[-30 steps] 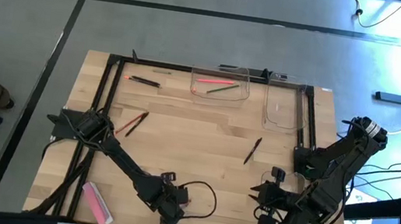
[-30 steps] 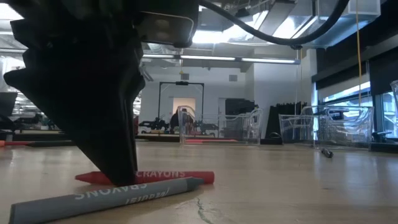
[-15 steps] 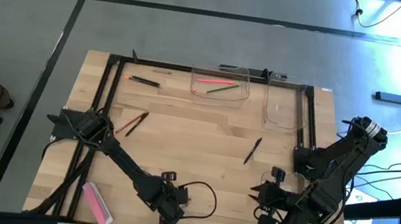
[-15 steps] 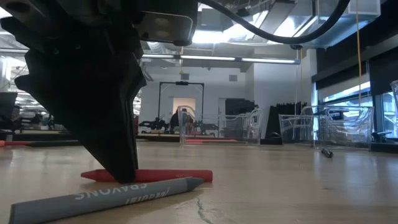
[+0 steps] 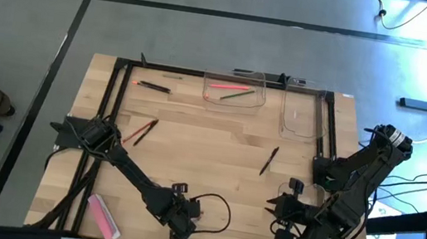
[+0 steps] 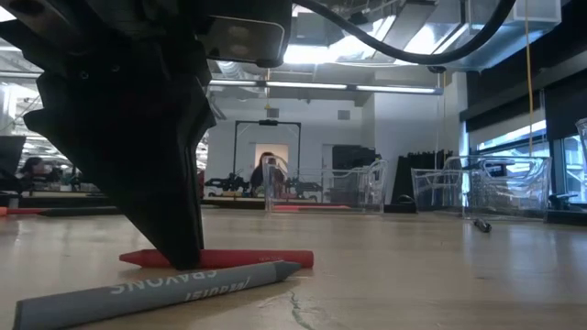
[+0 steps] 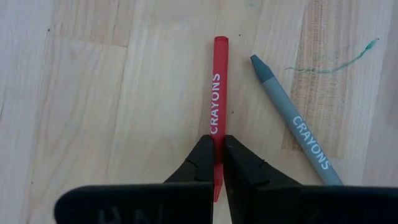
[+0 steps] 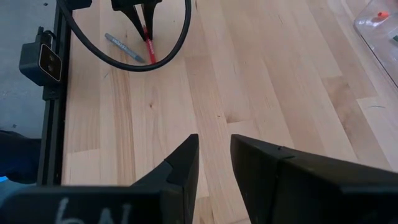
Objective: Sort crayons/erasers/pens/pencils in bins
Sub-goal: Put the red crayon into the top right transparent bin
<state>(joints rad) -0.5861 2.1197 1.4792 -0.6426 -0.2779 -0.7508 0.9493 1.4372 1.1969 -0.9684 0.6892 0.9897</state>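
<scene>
A red crayon [image 7: 216, 93] lies on the wooden table near its front edge, and my left gripper [image 7: 217, 158] is shut on it. In the low view the gripper stands on the red crayon [image 6: 248, 258], with a grey crayon [image 6: 156, 291] lying just in front. That grey crayon [image 7: 292, 121] lies free beside the red one. At the table's right, my right gripper [image 8: 214, 162] hangs open above bare wood, with nothing between its fingers. Two clear bins [image 5: 234, 89] [image 5: 302, 114] stand at the far edge. The first one holds a pink and a green stick. My left gripper pinches the red crayon between its two fingers [image 7: 199, 163], on the stretch near its pointed end [image 7: 216, 142]. The fingers come steeply from above and lie across the crayon. The crayon lies flat on the table, its longer part [image 6: 266, 258] sticking out past the fingers.
A pink eraser [image 5: 104, 215] lies at the front left. A black pen [image 5: 269, 161] lies right of centre, and two thin sticks [image 5: 143, 131] left of centre. Another dark pen [image 5: 154, 87] lies at the far left. Black frame bars [image 5: 110, 113] run along the table's edges.
My left gripper has shut on the red crayon without moving away. The crayon has rolled a little as the fingers closed, so its lettering has turned out of the low view, and it still lies on the table.
</scene>
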